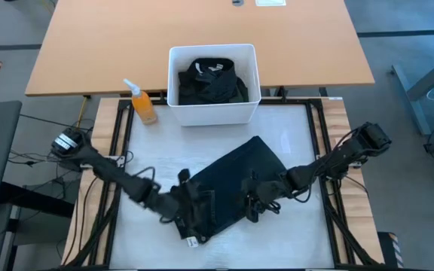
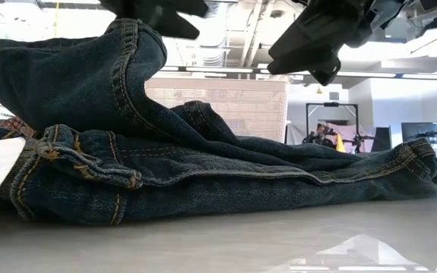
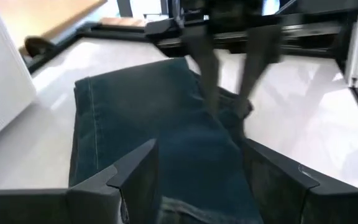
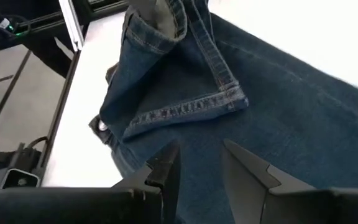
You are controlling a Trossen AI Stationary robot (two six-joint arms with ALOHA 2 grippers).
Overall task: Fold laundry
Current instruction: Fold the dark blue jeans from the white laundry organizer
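A pair of dark blue denim jeans [image 1: 236, 184] lies folded aslant on the white table, and also shows in the low view [image 2: 226, 178]. A white tag sits at the end nearest the table's near-left. My left gripper [image 1: 189, 199] is over that end, part open above a raised fold of denim. My right gripper [image 1: 256, 202] is open and hangs just above the jeans' middle [image 4: 278, 106] without touching, clear of the cloth in the low view [image 2: 317, 53]. More dark garments [image 1: 209, 79] lie in the white bin. My left gripper [image 3: 197, 186] holds nothing; its two fingers are apart above the jeans' near-left end. It comes in at a low slant. The fold [image 2: 127, 45] stands up in a peak, and the rest of the jeans lies on the table.
A white plastic bin [image 1: 173, 105] stands at the table's far edge. An orange bottle [image 1: 143, 105] stands to its left. Black frame rails run along the table's left and right sides. Bare white table shows to the right of and behind the jeans.
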